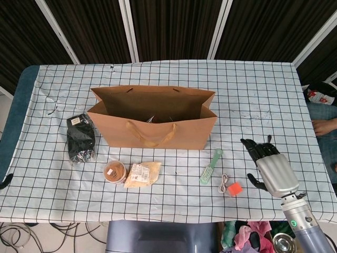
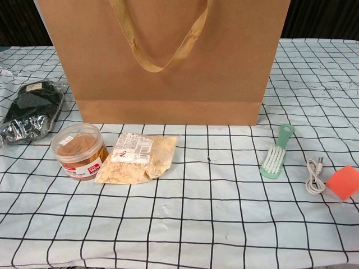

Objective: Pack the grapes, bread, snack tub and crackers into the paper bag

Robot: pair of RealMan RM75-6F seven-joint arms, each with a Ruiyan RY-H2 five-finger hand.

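Your right hand [image 1: 273, 171] hovers empty, fingers apart, over checked cloth [image 1: 263, 95] near right table edge. Left hand unseen. Paper bag [image 1: 152, 124] stands open mid-table; snack tub [image 1: 114, 172] and crackers [image 1: 142, 174] lie before it, dark fabric packet [image 1: 81, 138] beside it. Dark slatted wall [image 1: 174, 26] behind.

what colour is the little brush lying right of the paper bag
Mint green, with pale bristles; the brush shows best in the chest view.
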